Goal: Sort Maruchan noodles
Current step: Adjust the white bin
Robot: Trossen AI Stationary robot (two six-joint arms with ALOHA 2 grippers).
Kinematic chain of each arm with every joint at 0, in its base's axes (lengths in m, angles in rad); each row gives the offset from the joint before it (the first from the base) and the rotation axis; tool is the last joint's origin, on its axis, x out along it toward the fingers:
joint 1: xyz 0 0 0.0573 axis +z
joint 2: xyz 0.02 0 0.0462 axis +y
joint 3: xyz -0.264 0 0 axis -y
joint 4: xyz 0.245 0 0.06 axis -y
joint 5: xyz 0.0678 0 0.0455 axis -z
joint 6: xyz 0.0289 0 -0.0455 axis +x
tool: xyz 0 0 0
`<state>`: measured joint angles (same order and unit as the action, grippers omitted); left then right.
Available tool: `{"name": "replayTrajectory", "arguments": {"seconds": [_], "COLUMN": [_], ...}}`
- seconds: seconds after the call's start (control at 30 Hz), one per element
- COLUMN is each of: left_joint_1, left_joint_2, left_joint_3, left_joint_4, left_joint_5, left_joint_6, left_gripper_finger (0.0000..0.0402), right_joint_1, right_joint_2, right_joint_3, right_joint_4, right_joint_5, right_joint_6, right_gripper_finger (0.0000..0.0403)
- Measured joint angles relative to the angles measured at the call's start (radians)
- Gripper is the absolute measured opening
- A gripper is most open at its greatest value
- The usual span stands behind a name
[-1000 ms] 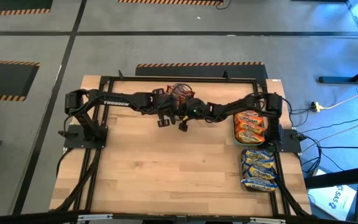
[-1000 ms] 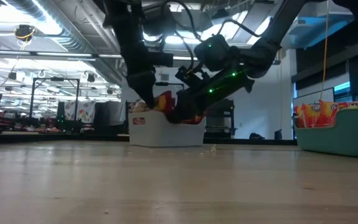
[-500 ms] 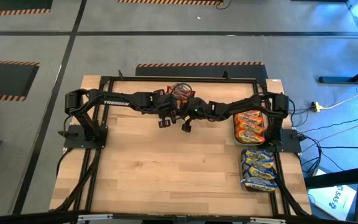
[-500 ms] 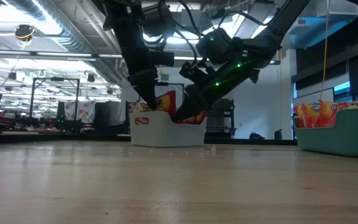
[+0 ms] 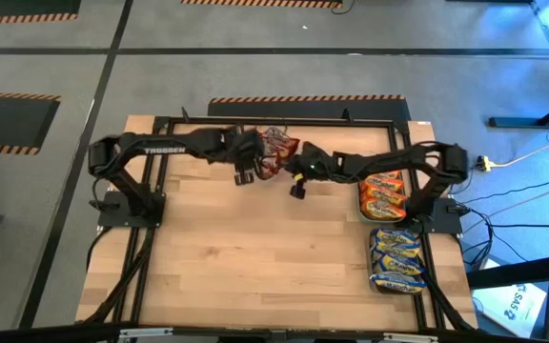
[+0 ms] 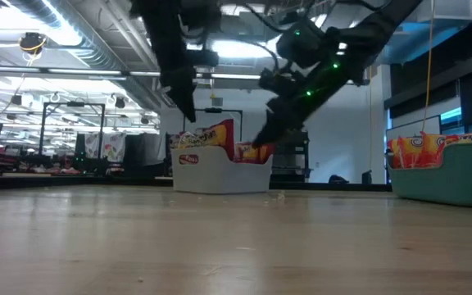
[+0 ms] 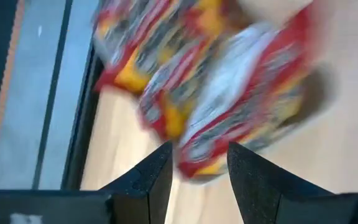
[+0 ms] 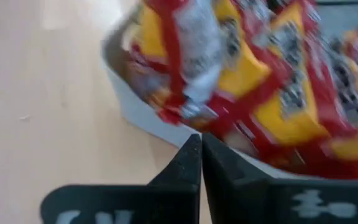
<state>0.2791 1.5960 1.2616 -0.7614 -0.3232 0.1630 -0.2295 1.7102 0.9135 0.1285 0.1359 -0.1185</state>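
Maroon-and-yellow Maruchan noodles (image 5: pixel 277 148) lie heaped in a pale tray (image 6: pixel 220 174) at the middle of the table's far edge, and some stand up above its rim (image 6: pixel 211 135). My left gripper (image 5: pixel 243 176) hangs open just left of and above the heap, with the packets (image 7: pixel 229 106) beyond its fingertips and nothing between them. My right gripper (image 5: pixel 297 190) is shut, raised to the right of the tray and pointing at its wall (image 8: pixel 142 109).
At the right edge a teal tray (image 6: pixel 445 176) holds orange-red packets (image 5: pixel 382 193). Nearer the front, a second tray holds blue-and-yellow packets (image 5: pixel 396 255). Bare wood (image 5: pixel 255 257) fills the table's middle and near side. A black frame (image 5: pixel 274 119) rims the table.
My left gripper has opened and let go of a maroon-and-yellow packet, then risen out of the tray toward the table's left. The packet now stands in the tray. My right gripper, still shut, has risen and drawn back toward the table's right.
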Motion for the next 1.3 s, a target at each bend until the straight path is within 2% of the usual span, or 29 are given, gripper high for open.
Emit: {"name": "replayTrajectory", "arguments": {"seconds": [0.2, 0.33, 0.5, 0.57, 0.67, 0.8, 1.0, 1.3], "left_joint_1": [0.147, 0.247, 0.340, 0.373, 0.405, 0.408, 0.357, 0.288], "left_joint_2": [-0.027, -0.026, -0.026, -0.026, -0.026, -0.026, -0.026, -0.026], "left_joint_3": [-0.090, -0.159, -0.228, -0.248, -0.294, -0.372, -0.473, -0.503], "left_joint_4": [0.033, 0.132, 0.223, 0.243, 0.297, 0.375, 0.532, 0.704], "left_joint_5": [0.024, 0.077, 0.096, 0.153, 0.294, 0.448, 0.565, 0.553], "left_joint_6": [-0.045, -0.053, -0.056, -0.055, -0.056, -0.056, -0.082, -0.100], "left_gripper_finger": [0.0145, 0.0145, 0.0145, 0.0145, 0.0145, 0.0145, 0.0145, 0.0145], "right_joint_1": [-0.008, -0.022, -0.049, -0.055, -0.067, -0.089, -0.144, -0.237], "right_joint_2": [-0.017, 0.029, 0.080, 0.101, 0.126, 0.153, 0.161, 0.161], "right_joint_3": [-0.110, -0.140, -0.134, -0.129, -0.108, -0.078, -0.067, -0.067], "right_joint_4": [0.028, 0.115, 0.193, 0.221, 0.221, 0.224, 0.226, 0.284], "right_joint_5": [0.074, 0.043, -0.001, -0.015, -0.005, 0.000, 0.003, -0.043], "right_joint_6": [0.115, 0.147, 0.167, 0.169, 0.171, 0.168, 0.167, 0.166], "right_gripper_finger": [0.0001, 0.0001, 0.0001, 0.0001, 0.0001, 0.0001, 0.0001, 0.0001]}}
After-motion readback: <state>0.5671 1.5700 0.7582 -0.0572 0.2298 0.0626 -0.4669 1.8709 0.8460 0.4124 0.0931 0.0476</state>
